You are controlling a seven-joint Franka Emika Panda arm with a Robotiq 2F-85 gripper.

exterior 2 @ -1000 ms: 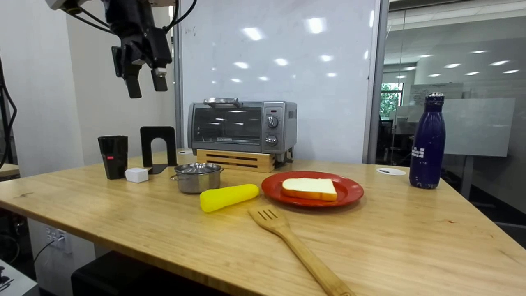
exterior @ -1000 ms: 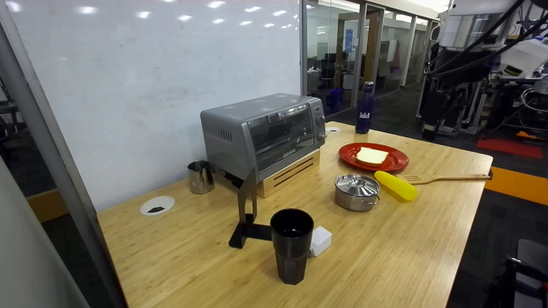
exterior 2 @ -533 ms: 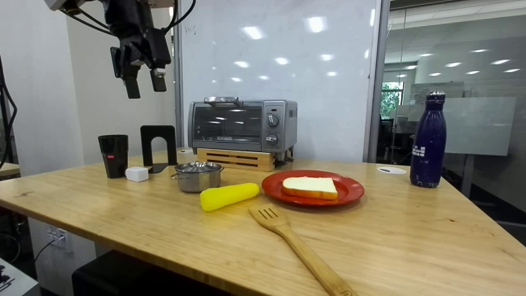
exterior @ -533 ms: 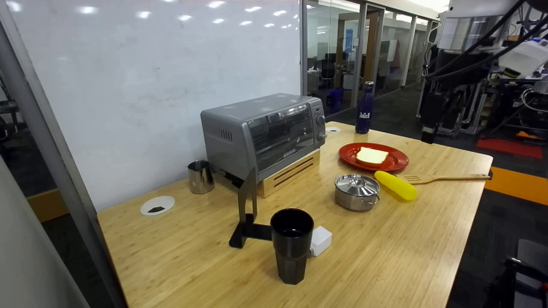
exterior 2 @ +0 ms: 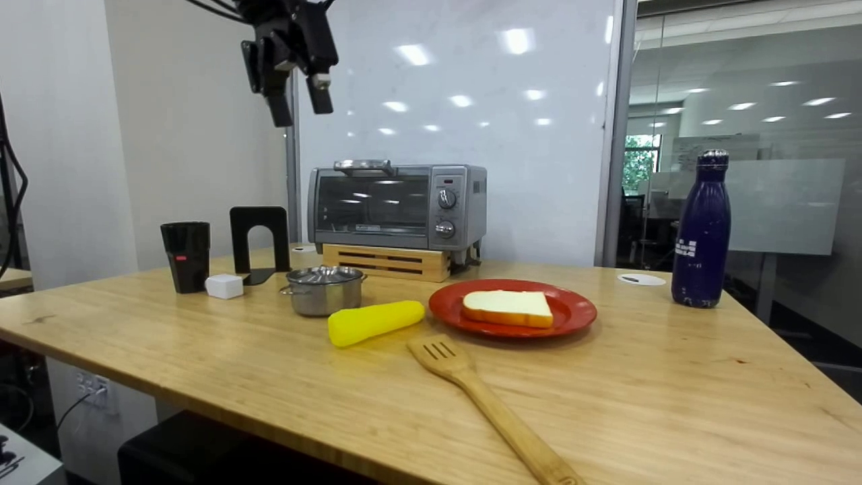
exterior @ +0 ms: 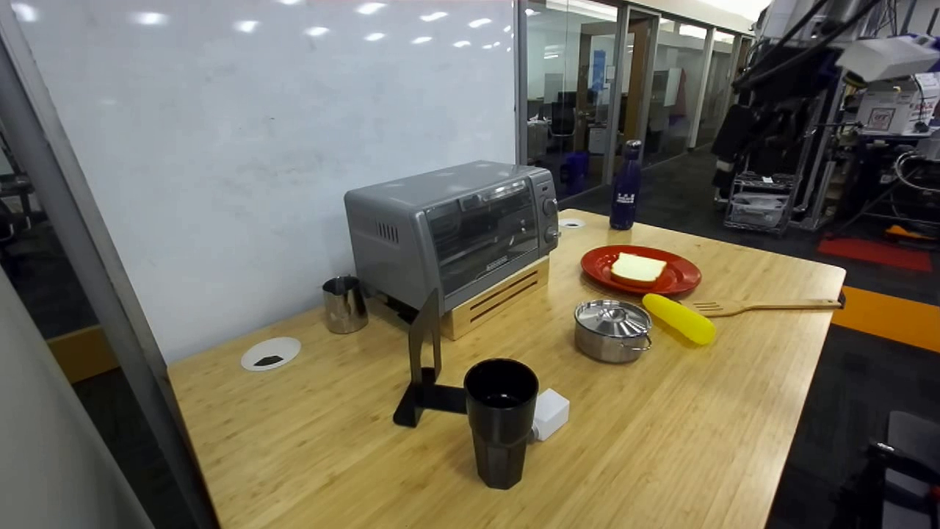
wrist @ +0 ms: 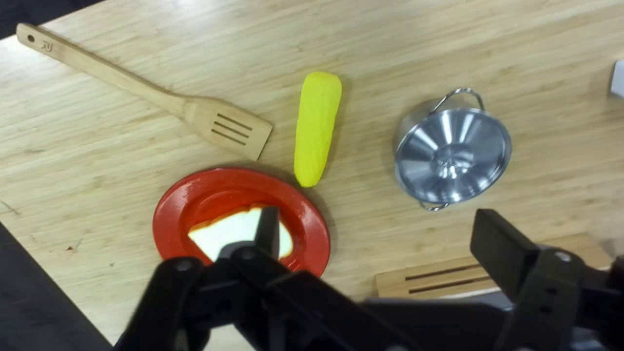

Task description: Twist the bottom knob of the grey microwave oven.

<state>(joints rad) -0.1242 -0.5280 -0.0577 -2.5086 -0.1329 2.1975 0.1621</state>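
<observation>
Wrist view: the jaws of the gripper [wrist: 378,224] are spread apart; below are seen one glossy red plate [wrist: 239,177] bearing one bread slice [wrist: 224,238], one yellow rod-like object [wrist: 318,127], one lidded metal pot [wrist: 465,156], one wooden spatula [wrist: 163,99]. In both exterior views, the boxy grey metal oven [exterior 2: 390,207], glass-fronted with two knobs [exterior 2: 444,230], is raised on one slatted wooden stand [exterior 2: 384,264].

"What do the fingers [wrist: 504,251] look like?"

"Black, blocky, flat-sided; round screw heads [wrist: 563,256] dot the dark linkage [wrist: 546,297] behind them."

"Anything lighter?"

"In an exterior view, a small pale-grey piece [exterior 2: 322,81] shows on each, and thin black cables [exterior 2: 215,11] curve in above."
</observation>
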